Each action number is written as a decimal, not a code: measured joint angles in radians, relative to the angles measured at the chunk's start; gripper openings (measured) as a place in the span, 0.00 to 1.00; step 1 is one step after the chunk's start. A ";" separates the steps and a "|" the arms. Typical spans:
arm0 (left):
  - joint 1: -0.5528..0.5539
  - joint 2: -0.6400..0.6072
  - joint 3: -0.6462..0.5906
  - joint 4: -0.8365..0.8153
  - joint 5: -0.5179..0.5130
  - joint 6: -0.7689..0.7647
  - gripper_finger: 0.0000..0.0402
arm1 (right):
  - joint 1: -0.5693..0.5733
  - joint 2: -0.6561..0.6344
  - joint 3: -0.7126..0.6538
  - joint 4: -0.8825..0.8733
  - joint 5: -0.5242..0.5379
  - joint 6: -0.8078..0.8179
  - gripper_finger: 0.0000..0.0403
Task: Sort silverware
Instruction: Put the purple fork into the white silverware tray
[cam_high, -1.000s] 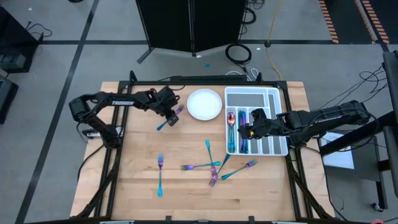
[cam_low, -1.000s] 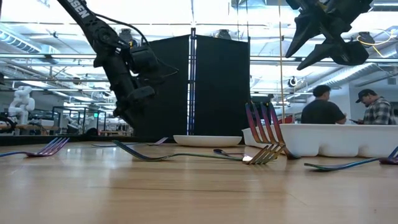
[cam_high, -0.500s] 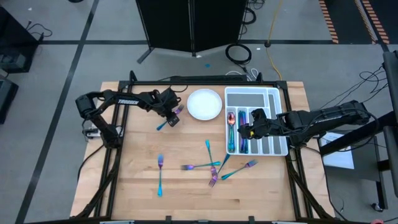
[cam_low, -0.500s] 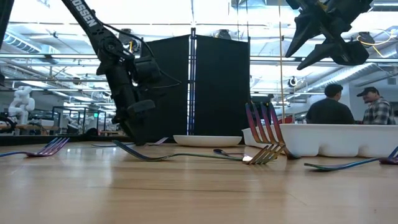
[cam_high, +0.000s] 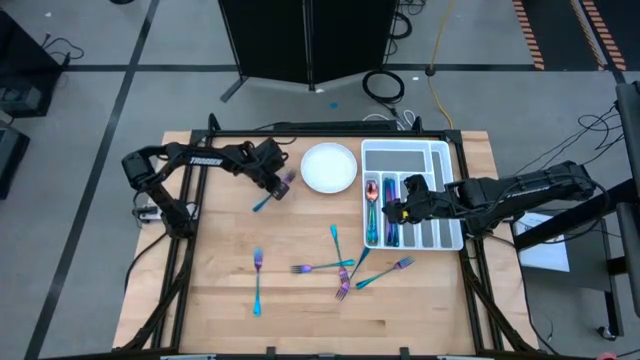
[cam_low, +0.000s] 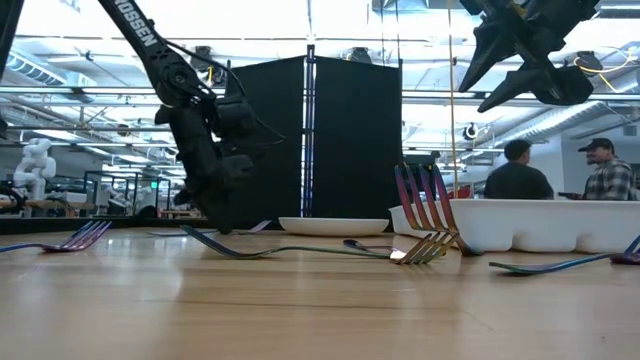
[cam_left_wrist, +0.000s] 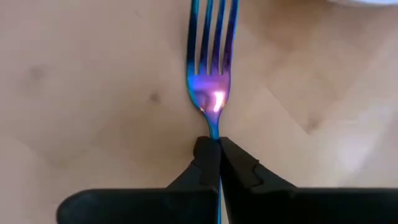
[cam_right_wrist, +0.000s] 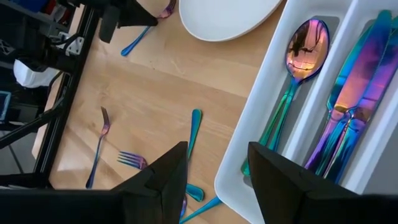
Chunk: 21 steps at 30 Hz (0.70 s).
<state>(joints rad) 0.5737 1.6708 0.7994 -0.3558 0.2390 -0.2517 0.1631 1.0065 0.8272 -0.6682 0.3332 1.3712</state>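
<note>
An iridescent fork (cam_left_wrist: 211, 87) lies on the wooden table left of the round white plate (cam_high: 329, 167), its teal handle end (cam_high: 259, 205) pointing toward the near left. My left gripper (cam_high: 277, 188) is down at it and shut on it. My right gripper (cam_high: 398, 212) hangs open above the near end of the white cutlery tray (cam_high: 410, 152), touching nothing. The tray's compartments hold a spoon (cam_right_wrist: 297, 68) and knives (cam_right_wrist: 354, 99). Several more forks (cam_high: 320, 267) lie loose on the table's near middle. My left gripper pinches the fork's narrow neck (cam_left_wrist: 213, 127), just behind the tines, between its two fingertips (cam_left_wrist: 205, 158). The fingers come from above, slanting down, and close across the fork. The fork lies flat on the table, its tines pointing away from the gripper.
A single fork (cam_high: 257, 280) lies at the near left, and a crossed cluster of forks (cam_high: 345, 285) sits in front of the tray. The plate stands just beyond the held fork's tines. People stand in the room behind the table (cam_low: 520, 170).
My left gripper has sunk to the table over the fork by the plate, rolled a little, and shut on the fork's neck. The fork has stayed on the wood.
</note>
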 joint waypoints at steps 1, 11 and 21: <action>0.006 -0.008 -0.001 -0.008 0.030 -0.017 0.01 | 0.004 0.000 0.000 0.000 0.000 -0.003 0.40; -0.020 -0.223 -0.007 -0.100 0.135 -0.232 0.00 | 0.054 0.000 0.000 -0.001 0.005 -0.042 0.40; -0.272 -0.261 -0.005 0.464 0.086 -0.781 0.00 | 0.075 -0.040 0.000 0.015 0.116 -0.062 0.40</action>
<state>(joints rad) 0.3017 1.4097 0.7948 0.1082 0.3247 -1.0327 0.2383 0.9668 0.8268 -0.6529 0.4491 1.3092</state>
